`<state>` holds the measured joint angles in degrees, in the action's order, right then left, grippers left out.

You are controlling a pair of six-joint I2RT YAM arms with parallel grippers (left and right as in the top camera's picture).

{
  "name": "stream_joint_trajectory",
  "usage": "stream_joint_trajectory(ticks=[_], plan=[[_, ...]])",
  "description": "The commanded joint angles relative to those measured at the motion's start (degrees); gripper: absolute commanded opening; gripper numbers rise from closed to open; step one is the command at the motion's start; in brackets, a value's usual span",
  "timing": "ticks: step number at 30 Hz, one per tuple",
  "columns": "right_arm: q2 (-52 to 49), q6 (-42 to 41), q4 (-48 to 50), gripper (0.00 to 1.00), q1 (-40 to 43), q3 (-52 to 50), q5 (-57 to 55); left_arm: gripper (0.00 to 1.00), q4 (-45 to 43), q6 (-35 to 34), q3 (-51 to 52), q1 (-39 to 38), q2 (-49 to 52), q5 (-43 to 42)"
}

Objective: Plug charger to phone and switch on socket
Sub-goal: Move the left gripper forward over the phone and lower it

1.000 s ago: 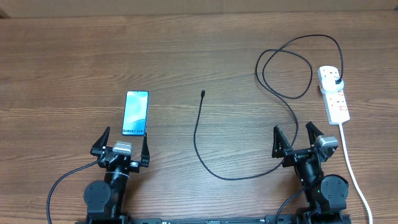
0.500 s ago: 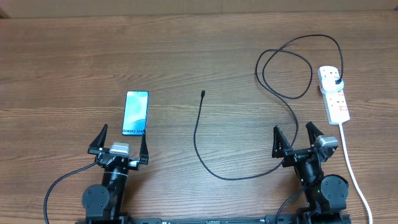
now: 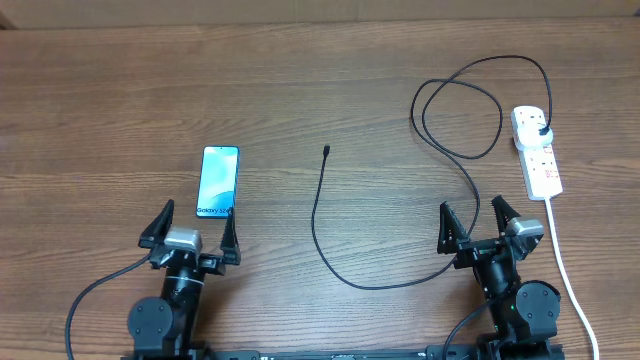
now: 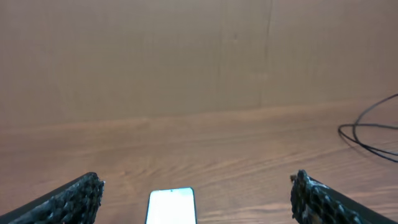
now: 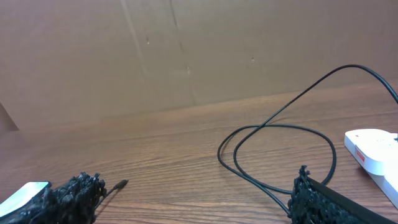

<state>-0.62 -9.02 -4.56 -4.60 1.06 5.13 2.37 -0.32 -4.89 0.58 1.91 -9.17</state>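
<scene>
Currently | surface: brown wood-grain table (image 3: pixel 300 80), tan panel (image 4: pixel 186 56) behind | left gripper (image 3: pixel 197 215): spread, empty; phone (image 3: pixel 218 182) flat just ahead, blue screen up | right gripper (image 3: pixel 471 207): spread, empty; white socket (image 3: pixel 537 150) ahead to its right; black charger (image 3: pixel 314 213) plugged into it, looped, tip loose ahead between both grippers

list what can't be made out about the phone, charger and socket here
socket switches: overhead, too small to read on or off; right wrist view cuts it at the right edge
phone: left wrist, cut by bottom edge, screen washed out white
charger tip: overhead, too small to tell connector type
</scene>
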Motion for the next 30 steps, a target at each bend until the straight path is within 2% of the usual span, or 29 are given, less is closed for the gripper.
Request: stream_joint_trajectory(ticks=[1, 8, 18, 30], plan=[[0.46, -0.11, 0.17, 1.00, -0.33, -0.61, 0.07, 1.00, 2.05, -1.36, -6.64, 0.15, 2.99, -1.05], [0.46, -0.11, 0.17, 1.00, -0.33, -0.61, 0.07, 1.00, 7.23, -1.38, -18.93, 0.15, 13.86, -0.96], [0.46, -0.11, 0.17, 1.00, -0.33, -0.61, 0.07, 0.99, 21.20, -0.66, -39.67, 0.15, 36.65, -2.56], [0.46, -0.11, 0.17, 1.00, -0.33, -0.61, 0.07, 1.00, 46.05, 4.20, -71.14, 0.15, 67.43, -4.46]])
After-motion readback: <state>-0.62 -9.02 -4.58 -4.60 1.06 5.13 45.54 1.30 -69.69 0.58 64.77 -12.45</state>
